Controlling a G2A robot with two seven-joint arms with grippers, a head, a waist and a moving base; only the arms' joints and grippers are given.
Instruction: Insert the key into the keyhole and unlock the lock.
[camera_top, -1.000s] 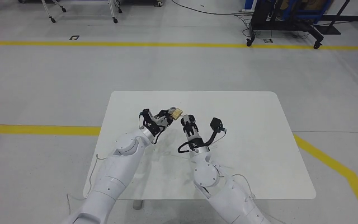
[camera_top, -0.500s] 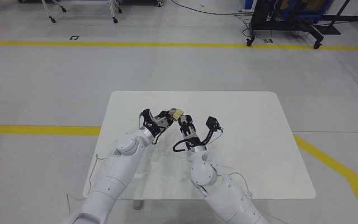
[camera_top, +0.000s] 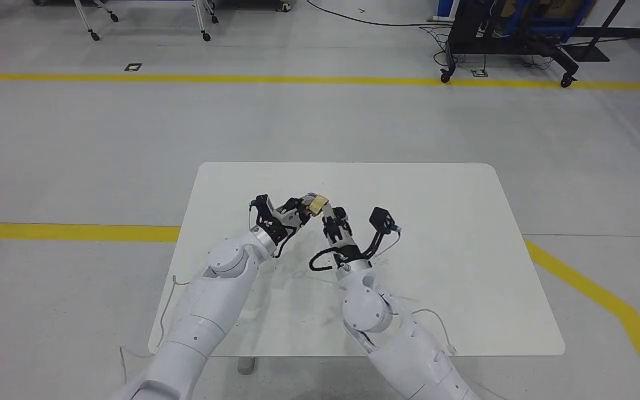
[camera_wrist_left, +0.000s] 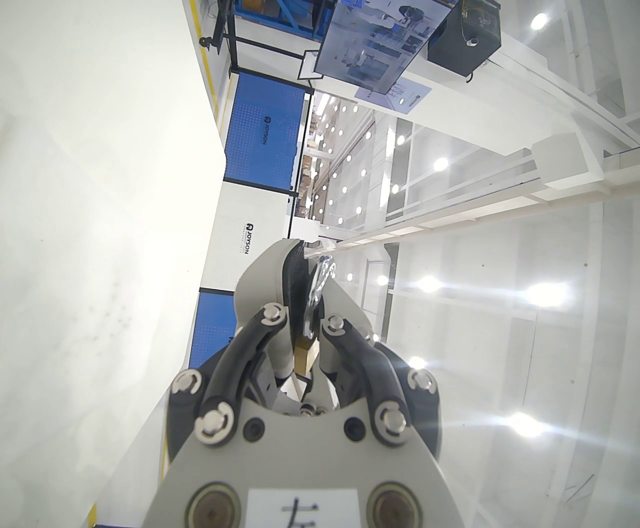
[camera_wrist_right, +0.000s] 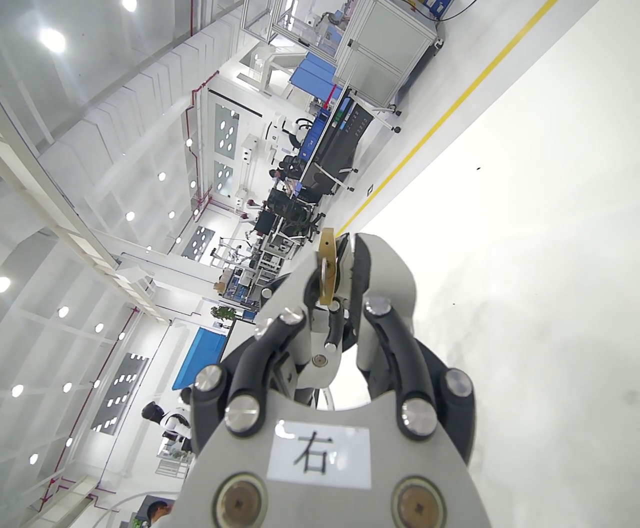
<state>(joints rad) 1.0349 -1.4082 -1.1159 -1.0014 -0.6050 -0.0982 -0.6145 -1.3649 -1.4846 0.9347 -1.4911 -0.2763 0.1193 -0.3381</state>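
The left gripper (camera_top: 303, 207) is clamped on the brass padlock (camera_top: 316, 203) above the white table (camera_top: 450, 200). Just beside it, the right gripper (camera_top: 333, 214) has let go of the key (camera_wrist_right: 327, 280).

left gripper nearer the lock (camera_top: 316, 203)

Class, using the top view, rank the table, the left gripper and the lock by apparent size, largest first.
1. table
2. left gripper, shut on the lock
3. lock, a small brass block at its fingertips
Both are nearer the camera, but the gaps are too wide to matter.
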